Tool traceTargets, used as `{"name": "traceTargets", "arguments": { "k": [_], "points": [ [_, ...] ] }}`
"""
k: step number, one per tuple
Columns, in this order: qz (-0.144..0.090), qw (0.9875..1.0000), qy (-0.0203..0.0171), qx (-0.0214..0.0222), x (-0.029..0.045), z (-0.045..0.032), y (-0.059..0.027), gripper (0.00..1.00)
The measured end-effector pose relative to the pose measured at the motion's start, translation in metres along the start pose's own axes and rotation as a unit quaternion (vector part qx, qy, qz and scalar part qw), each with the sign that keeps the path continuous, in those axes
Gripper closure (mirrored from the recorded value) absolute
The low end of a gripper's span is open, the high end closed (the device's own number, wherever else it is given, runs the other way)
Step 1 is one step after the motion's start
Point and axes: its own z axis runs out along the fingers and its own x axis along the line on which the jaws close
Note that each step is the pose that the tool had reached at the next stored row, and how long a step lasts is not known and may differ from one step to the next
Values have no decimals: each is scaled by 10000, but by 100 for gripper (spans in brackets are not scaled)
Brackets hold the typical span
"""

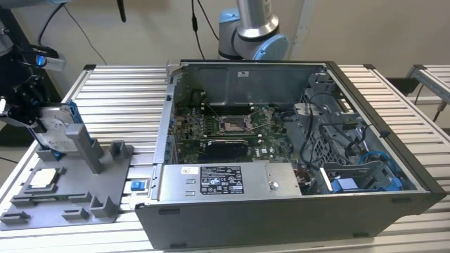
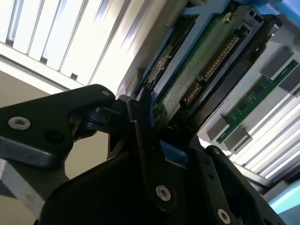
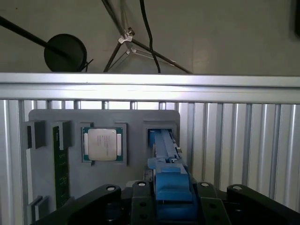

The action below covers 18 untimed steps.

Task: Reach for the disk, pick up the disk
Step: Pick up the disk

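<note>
The gripper [image 1: 33,120] stands at the exterior view's left, over the grey fixture [image 1: 77,200] that lies on the slatted table [image 1: 119,100] just beside the open computer case [image 1: 281,216]. The disk [image 1: 60,122] stands on edge in a slot of this fixture, well apart from the case interior. In the first wrist view the fingers [image 3: 140,192] flank the disk's blue rail [image 3: 164,150] with no gap showing, so they appear clamped on the disk. The far end of the disk sits in the slot, so it is judged not yet lifted clear. Risk assessment: a pull that is not in line with the slot would probably bind the disk against the slot walls or drag the fixture. The grip falls on a narrow plastic edge, so a slip or a twist about that edge is possible, and contact with the neighbouring square chip [image 3: 104,144] could follow. Orientation: the long axis runs near upright, from the slot toward the gripper, with one short end seated and the other between the fingers. The broad faces are vertical. In the second wrist view the green circuit-board face [image 2: 197,70] is turned toward that camera.
</note>
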Motion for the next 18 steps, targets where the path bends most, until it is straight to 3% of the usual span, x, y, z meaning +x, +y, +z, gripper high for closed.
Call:
{"name": "traceTargets", "arguments": {
  "k": [5, 8, 12, 18],
  "points": [
    [0, 10000, 1, 8, 0, -114, 5, 100],
    [0, 10000, 0, 42, 0, -203, 17, 100],
    [0, 9999, 0, 108, 1, -302, 38, 100],
    [0, 9997, 0, 246, 1, -432, 86, 100]
  ]
}}
